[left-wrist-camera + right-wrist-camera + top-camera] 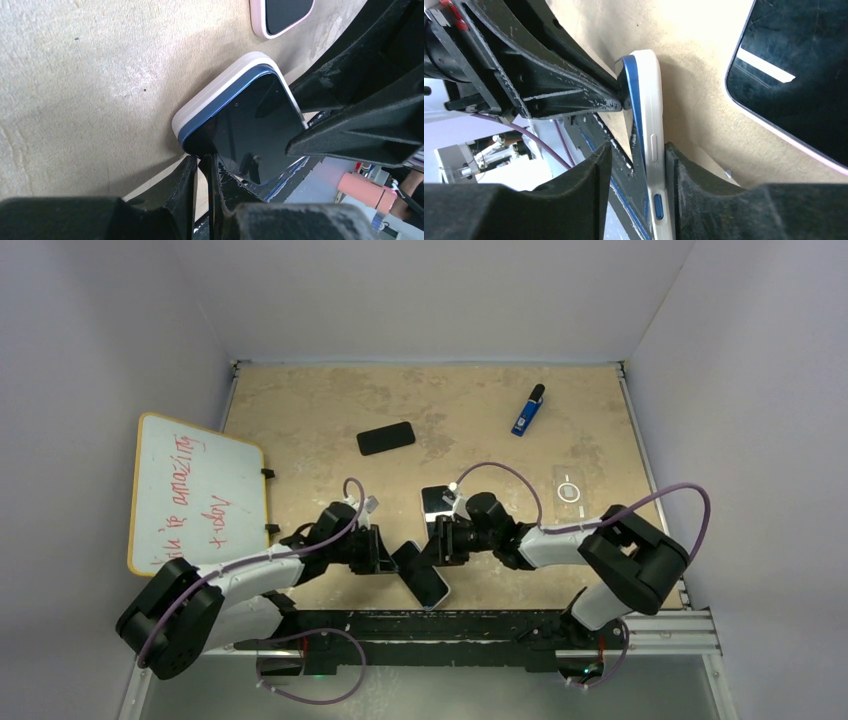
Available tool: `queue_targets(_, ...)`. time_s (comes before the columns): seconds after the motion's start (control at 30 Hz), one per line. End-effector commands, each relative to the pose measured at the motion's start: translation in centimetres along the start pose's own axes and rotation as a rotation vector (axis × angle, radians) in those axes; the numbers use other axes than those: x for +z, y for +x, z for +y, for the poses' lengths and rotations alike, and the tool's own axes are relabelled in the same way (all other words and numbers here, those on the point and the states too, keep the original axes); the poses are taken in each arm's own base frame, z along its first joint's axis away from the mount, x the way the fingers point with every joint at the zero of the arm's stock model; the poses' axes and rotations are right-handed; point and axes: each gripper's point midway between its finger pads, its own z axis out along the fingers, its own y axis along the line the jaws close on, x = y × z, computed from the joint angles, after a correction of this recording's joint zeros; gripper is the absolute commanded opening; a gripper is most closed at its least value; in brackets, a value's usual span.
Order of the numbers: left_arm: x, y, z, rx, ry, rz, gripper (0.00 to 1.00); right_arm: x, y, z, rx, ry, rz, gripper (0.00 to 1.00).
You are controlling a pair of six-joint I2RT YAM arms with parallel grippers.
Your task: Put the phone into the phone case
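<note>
At lower centre, the phone [250, 135] sits half-seated in the case [220, 95]; left gripper [202, 170] pinches its corner, right gripper [636, 165] straddles one edge, so squeeze evenly until flush.

Phone [255, 130]: glossy glass, blue metallic rim. Case [655, 135]: smooth white plastic. Table [85, 75]: matt, rough. Fingers [574, 195]: matt black.

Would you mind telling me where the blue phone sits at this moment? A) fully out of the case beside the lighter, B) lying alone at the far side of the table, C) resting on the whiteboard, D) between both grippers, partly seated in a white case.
D: the blue phone sits partly in the white case, with the left gripper clamping it and the right gripper closing around it.
</note>
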Motion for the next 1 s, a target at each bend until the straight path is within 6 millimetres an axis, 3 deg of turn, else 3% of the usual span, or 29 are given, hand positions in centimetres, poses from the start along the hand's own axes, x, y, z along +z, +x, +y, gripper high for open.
queue_targets(0.0,-0.1,-0.4,-2.8,-0.006,0.137,-0.013,0.14,0.5,-1.1,3.0,-0.013,-0.130,-0.033,0.41)
queue_targets(0.2,-0.6,-0.2,-3.1,-0.013,0.170,-0.028,0.14,0.6,-1.2,2.3,-0.012,-0.110,-0.054,0.21)
queue_targets(0.33,-1.0,-0.7,-4.0,-0.010,0.203,-0.052,0.18,0.6,-1.1,2.2,-0.045,-0.088,-0.032,0.01)
queue_targets(0.47,-2.1,-1.9,-6.2,0.040,0.264,-0.088,0.26,0.1,-1.6,3.0,-0.069,-0.088,-0.036,0.00)
queue_targets(0.63,-5.1,-4.2,-9.2,0.155,0.277,-0.175,0.61,-2.2,-4.2,6.0,-0.137,-0.119,-0.118,0.00)
queue_targets(0.73,-7.4,-5.2,-11.3,0.224,0.314,-0.232,0.75,-4.1,-5.8,7.5,-0.185,-0.117,-0.192,0.00)
queue_targets(0.97,-11.1,-6.8,-14.5,0.237,0.391,-0.349,0.82,-8.3,-8.4,13.1,-0.240,-0.228,-0.328,0.00)
